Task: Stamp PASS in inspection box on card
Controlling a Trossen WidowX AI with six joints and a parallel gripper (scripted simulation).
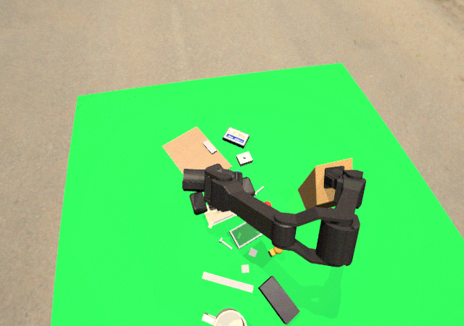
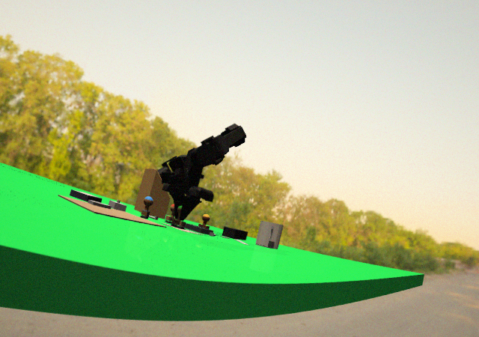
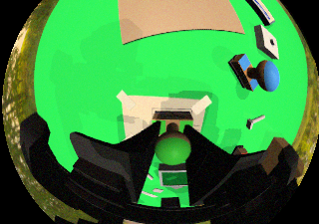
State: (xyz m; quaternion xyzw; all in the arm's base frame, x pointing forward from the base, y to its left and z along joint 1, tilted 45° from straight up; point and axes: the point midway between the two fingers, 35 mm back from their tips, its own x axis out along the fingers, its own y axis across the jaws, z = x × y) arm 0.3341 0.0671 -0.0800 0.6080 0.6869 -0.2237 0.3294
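Observation:
My gripper (image 3: 171, 126) (image 2: 180, 215) is shut on the green-knobbed stamp (image 3: 172, 149) (image 2: 179, 208), below its knob. The stamp is upright, its base over the card (image 3: 134, 128) (image 1: 219, 219), at or just above the surface; I cannot tell whether it touches. The base and fingers hide part of the card and its box, so any print under the base is hidden. A dark line of the box shows beyond the base in the wrist view. The green ink pad (image 1: 245, 234) (image 3: 173, 178) in its pale frame lies beside the card. The stamp's face is hidden.
A blue-knobbed stamp (image 3: 269, 76) (image 2: 148, 201) stands near the brown board (image 1: 187, 150). Red-knobbed (image 1: 267, 203) and orange-knobbed (image 1: 278, 250) stamps are near the arm. A wooden block (image 1: 311, 187), dark block (image 1: 279, 300), white strip (image 1: 227, 282) and mug (image 1: 230, 319) are around.

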